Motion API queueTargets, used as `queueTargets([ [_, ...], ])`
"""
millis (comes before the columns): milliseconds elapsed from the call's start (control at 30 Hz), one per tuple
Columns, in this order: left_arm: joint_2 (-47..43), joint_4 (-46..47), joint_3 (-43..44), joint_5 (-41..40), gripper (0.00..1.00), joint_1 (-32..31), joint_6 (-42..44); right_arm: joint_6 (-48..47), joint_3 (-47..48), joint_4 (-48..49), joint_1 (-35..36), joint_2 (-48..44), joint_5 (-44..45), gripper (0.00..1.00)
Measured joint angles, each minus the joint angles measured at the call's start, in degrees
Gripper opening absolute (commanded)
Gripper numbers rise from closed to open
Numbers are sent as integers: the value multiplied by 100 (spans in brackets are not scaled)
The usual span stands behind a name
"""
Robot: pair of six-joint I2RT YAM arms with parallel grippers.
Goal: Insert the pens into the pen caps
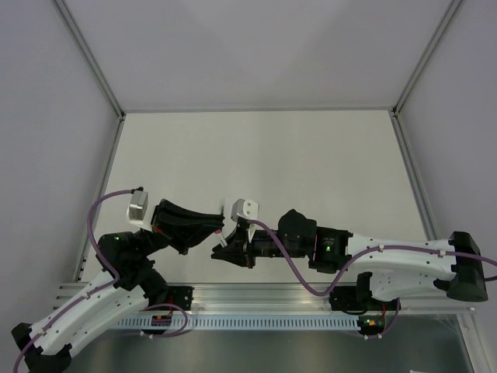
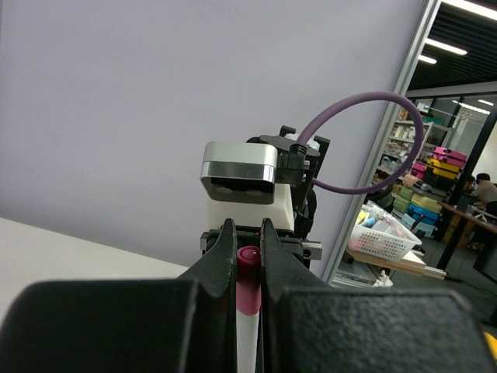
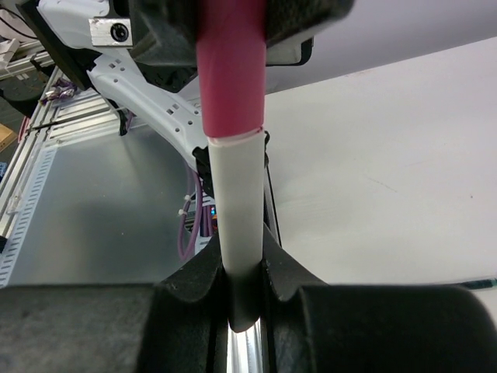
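Note:
A white pen [image 3: 239,210] with a red cap [image 3: 231,70] on its end is held between both grippers, in the air above the table's near edge. My left gripper [image 2: 248,233] is shut on the red cap [image 2: 248,284], and the white barrel [image 2: 247,342] runs back between its fingers. My right gripper [image 3: 245,260] is shut on the white barrel. In the top view the left gripper [image 1: 214,231] and the right gripper [image 1: 223,250] meet tip to tip, and the pen is visible between them. Another pen, with a dark green end, lies on the table.
The pale table [image 1: 311,155] stretches away behind the grippers, walled at the back and sides. An aluminium rail [image 1: 256,295] carries both arm bases at the near edge. The right wrist camera housing [image 2: 241,175] sits just beyond the left fingertips.

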Motion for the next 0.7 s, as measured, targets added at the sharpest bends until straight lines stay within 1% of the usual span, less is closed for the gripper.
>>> queueTargets([
  [233,7,599,-146,63,2,7,-160,61,254,-297,-7,0,-249,0],
  [600,295,1617,-289,9,2,31,-776,-70,782,-859,-7,125,-415,0],
  [700,297,1668,-289,-72,2,39,-903,-177,922,-1001,-7,175,-417,0],
])
